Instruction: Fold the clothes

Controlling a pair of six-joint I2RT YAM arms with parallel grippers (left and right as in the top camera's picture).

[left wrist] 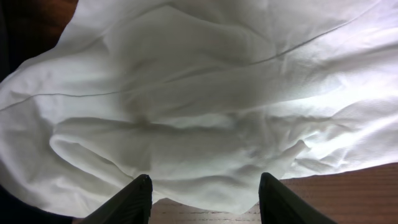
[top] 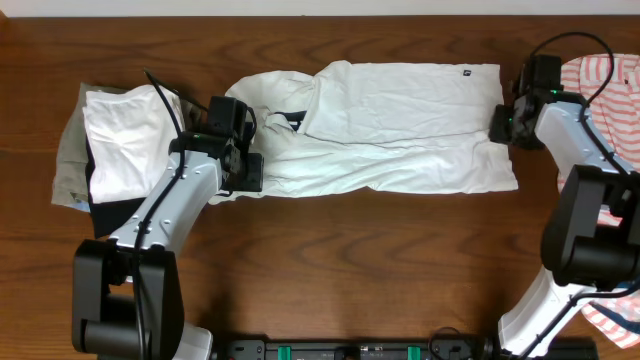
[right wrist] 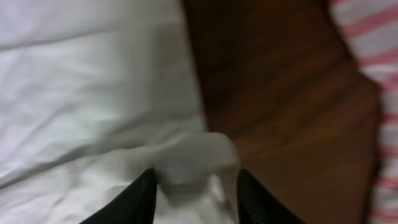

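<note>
While the white garment (top: 400, 120) lies stretched sideways across the middle of the table (top: 350, 270), both arms are down at its opposite ends. That makes sense: a long piece needs both ends under control to be carried over itself. On the right, the right hand (top: 500, 125) sits at the garment's edge, and its wrist camera shows a bunched lip of white cloth between the two dark fingers (right wrist: 138, 198). The picture is blurred, so I'd say it looks loose rather than swear to it. Now the left hand (top: 240, 160), at the crumpled left end where the cloth piles into ridges. Its fingers (left wrist: 140, 199) stand wide apart, the hem lies just at the gap, and nothing is clamped. By my reading it's lined up for a grasp that isn't made yet. Far left, a stack of folded clothes (top: 120, 140) has a white piece on top of khaki and dark ones. It's parked clear of the working area, and I'd judge it to be finished work. Beyond the right arm lies a striped garment (top: 615, 75), likely waiting its turn. This fold looks early, with creases everywhere. The next move calls for the left hand to close on the hem. The risk at that rumpled end is catching only the top layer.
</note>
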